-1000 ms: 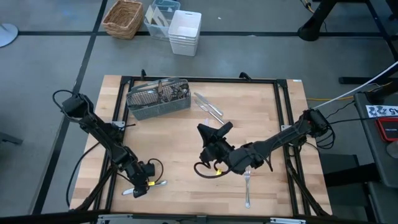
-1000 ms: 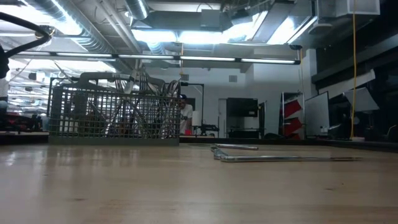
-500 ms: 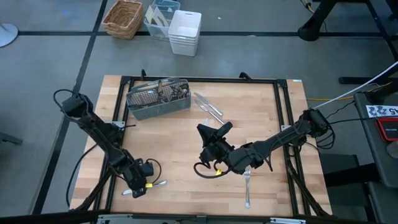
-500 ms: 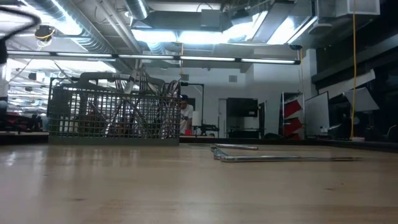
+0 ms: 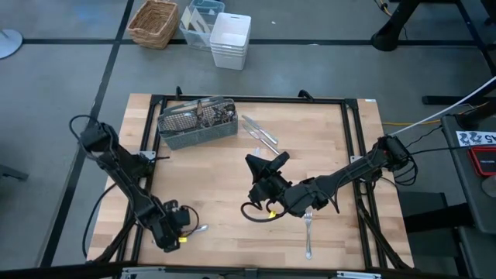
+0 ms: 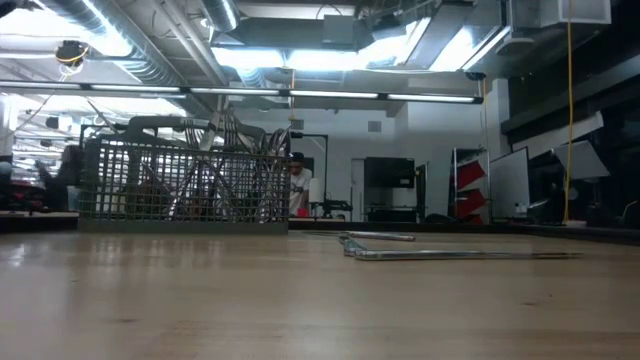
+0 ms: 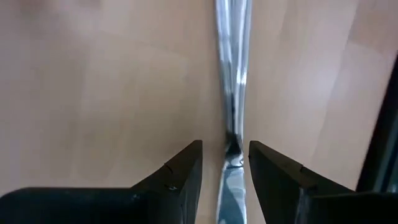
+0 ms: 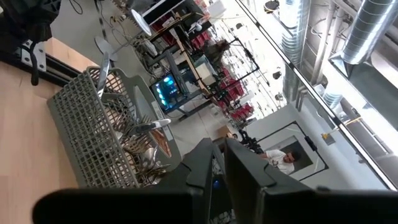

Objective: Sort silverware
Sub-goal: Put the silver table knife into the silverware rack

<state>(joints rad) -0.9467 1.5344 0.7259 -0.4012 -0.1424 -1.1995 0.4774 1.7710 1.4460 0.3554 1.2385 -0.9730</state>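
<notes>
A shiny piece of silverware [image 7: 231, 93] lies flat on the wood near the table's near-left corner, and its free end [image 5: 197, 229] shows in the high view. My left gripper [image 5: 172, 231] is low over it, open. Its fingers stand on either side of the piece's narrow neck [image 7: 232, 148] without clearly touching it. My right gripper [image 5: 263, 164] waits mid-table, tipped upward, shut [image 8: 219, 155] and holding nothing. The grey mesh caddy [image 5: 198, 121] holds more silverware. Two pieces [image 5: 260, 132] lie to its right. A fork [image 5: 308, 232] lies near the near edge.
The caddy [image 6: 180, 185] stands at the far left of the table and the loose pieces [image 6: 450, 254] lie beside it. Black rails [image 5: 151, 155] frame the tabletop. A wicker basket [image 5: 153, 22] and white bins [image 5: 230, 39] sit on the floor beyond. People show in the room behind.
My left gripper has turned and shifted a little toward the near-left corner, over the piece of silverware, and now hides that piece's left end. The piece has stayed where it lay.
</notes>
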